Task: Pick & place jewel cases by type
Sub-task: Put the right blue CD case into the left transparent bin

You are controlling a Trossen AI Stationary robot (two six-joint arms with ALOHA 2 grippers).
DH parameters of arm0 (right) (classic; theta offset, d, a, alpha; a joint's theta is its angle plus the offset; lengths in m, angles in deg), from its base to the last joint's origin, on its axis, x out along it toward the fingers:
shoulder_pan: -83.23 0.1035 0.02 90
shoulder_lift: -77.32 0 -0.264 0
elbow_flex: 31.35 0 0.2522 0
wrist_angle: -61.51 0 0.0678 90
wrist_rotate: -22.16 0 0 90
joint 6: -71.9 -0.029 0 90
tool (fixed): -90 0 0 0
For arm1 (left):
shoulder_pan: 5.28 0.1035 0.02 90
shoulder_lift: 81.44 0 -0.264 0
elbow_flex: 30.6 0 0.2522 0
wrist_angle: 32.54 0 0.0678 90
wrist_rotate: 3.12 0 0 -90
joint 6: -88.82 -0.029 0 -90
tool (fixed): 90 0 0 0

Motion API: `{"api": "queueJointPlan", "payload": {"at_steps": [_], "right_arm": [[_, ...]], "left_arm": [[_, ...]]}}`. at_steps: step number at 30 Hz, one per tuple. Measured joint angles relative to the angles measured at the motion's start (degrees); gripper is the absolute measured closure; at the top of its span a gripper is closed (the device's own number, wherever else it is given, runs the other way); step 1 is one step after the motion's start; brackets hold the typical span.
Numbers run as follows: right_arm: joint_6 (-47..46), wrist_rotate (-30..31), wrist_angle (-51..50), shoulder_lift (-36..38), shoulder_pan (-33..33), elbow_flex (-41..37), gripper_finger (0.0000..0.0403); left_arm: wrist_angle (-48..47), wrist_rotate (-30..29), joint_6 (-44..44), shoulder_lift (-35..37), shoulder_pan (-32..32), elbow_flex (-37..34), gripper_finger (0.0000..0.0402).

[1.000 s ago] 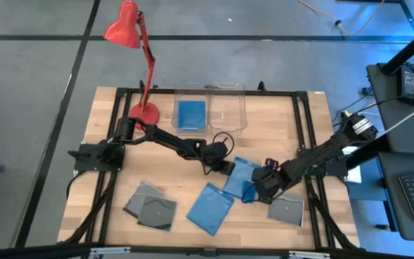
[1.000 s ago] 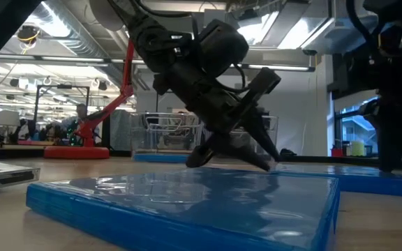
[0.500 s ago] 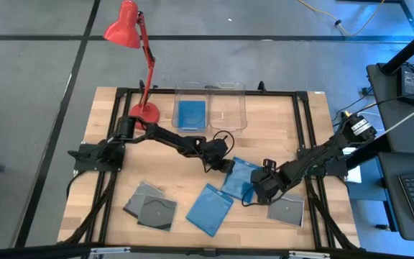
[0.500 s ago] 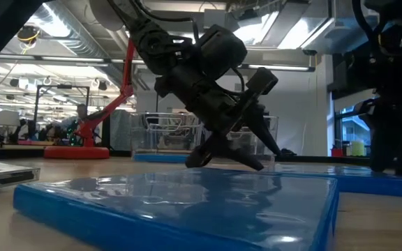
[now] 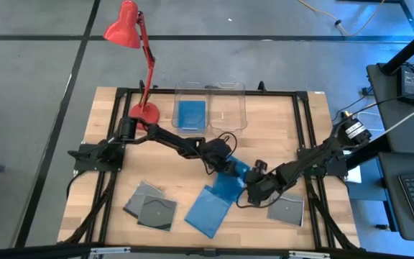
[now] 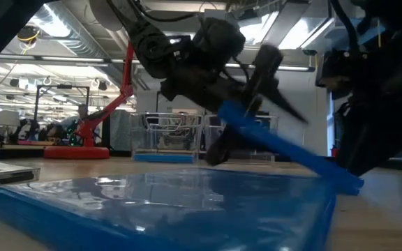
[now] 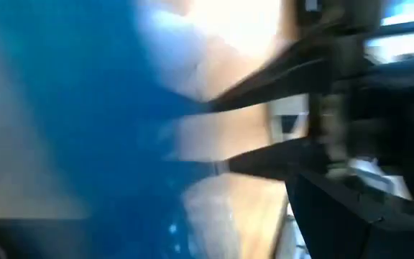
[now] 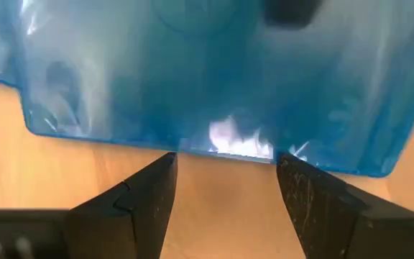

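I see my left gripper [image 5: 228, 167] at table centre, fingers spread around a tilted blue jewel case [image 5: 230, 184], right gripper [image 5: 254, 188] spread wide at its three o'clock edge, a second blue case [image 5: 205, 213] flat at seven o'clock.

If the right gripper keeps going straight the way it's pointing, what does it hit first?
Most likely the tilted blue jewel case: in the right wrist view its near edge lies just ahead of the open right gripper, with only bare table between. The left gripper is at that case's far side.

Blurred blue jewel case [image 7: 70, 108] close up
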Motion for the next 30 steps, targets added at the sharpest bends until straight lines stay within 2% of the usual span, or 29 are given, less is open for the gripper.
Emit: {"api": "queueJointPlan", "payload": {"at_steps": [10,14,18,30], "right_arm": [[-1.28,-1.23,0.27,-1.87,0.0,-0.09,0.016],[-1.29,-1.18,0.22,-1.87,0.0,-0.09,0.016],[-1.27,-1.2,0.12,-1.87,0.0,-0.09,0.016],[-1.32,-1.37,-0.22,-1.22,-0.09,-0.1,0.016]], "left_arm": [[-0.22,0.6,-2.39,0.08,0.44,0.09,0.0172],[-0.19,1.21,-2.81,0.1,0.44,0.09,0.0184],[-0.54,1.25,-2.81,0.16,0.42,0.09,0.0221],[-1.0,1.54,-3.95,0.25,1.89,0.16,0.0366]]}}
